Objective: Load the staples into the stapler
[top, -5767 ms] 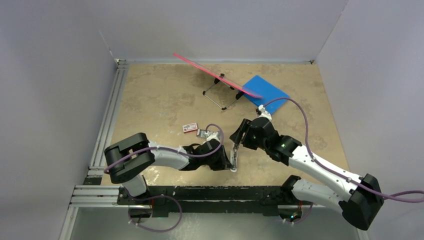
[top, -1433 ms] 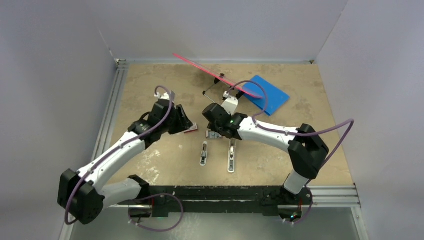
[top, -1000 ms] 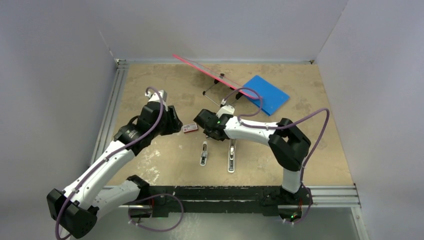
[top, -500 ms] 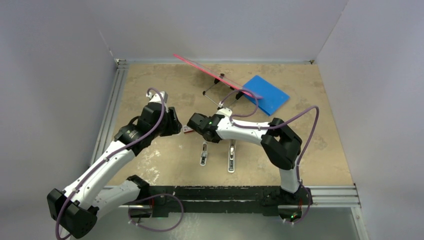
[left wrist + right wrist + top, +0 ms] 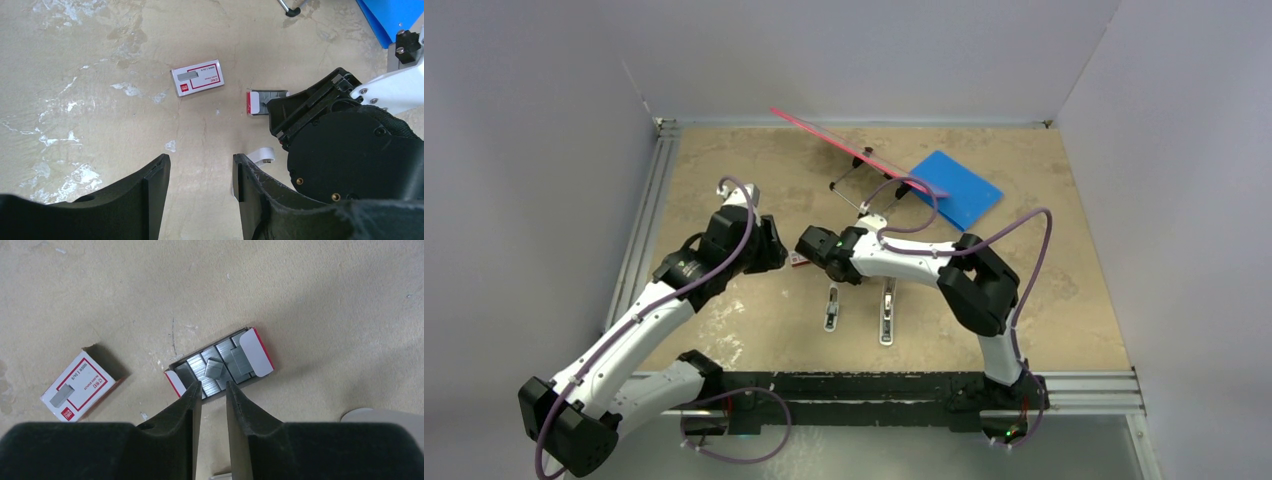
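Now: right claw (image 5: 211, 388) poised directly over the staple tray (image 5: 254, 354), fingers parted only narrowly, nothing between them. The tips sit at the tray's near edge; whether they touch the staples (image 5: 225, 354) cannot be told. The tray lies open on the table (image 5: 754, 170), red-edged and packed with grey strips. One short strip (image 5: 214, 368) lies loose and crooked on top of the rest. Box sleeve (image 5: 76, 385) lies just beside the tray, not touching it. Left claw (image 5: 199, 172) hovers near, partly open, holding nothing, and looks down on the same patch. Left stapler bar (image 5: 832, 306) and right stapler bar (image 5: 887, 312) lie nearer the arm bases, apart from the tray.

Judged step: lifting a strip out of the tray.

Risks:
- The gap looks tight against the strips, so the tips may land on top and jam rather than straddle one.
- A pinch on the crooked piece could snap it or flick it out.
- The light card tray may slide, or lift with the strip and spill.
- The claws are close, so a sideways move could knock them together.
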You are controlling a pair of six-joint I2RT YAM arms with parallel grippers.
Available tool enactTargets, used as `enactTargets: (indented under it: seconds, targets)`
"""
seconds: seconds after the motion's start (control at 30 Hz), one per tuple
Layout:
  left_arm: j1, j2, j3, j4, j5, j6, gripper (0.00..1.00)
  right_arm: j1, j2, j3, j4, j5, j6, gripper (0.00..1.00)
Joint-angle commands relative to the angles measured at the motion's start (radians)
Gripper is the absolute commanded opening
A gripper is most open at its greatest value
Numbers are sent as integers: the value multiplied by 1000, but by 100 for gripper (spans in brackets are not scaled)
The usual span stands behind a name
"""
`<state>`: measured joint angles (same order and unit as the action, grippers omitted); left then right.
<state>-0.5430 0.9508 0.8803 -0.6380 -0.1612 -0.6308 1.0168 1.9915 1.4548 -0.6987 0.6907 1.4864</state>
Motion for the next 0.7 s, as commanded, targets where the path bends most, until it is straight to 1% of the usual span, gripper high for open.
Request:
enactTargets:
  seconds: [0.0,0.23,0.4,0.67]
  targets:
    - [9,-10,-7,12,-12,21,49,9,-1,31,-51,37,44,27]
    - [8,-9,-7,14,-12,22,49,9,14,31,-35,35,37,32]
    - [9,-9,-9,13,-15,20,49,9,20,58,-55,65,37,32]
    - [8,-9,-10,14,-15,19,49,14,-85,88,-151,145,61,32]
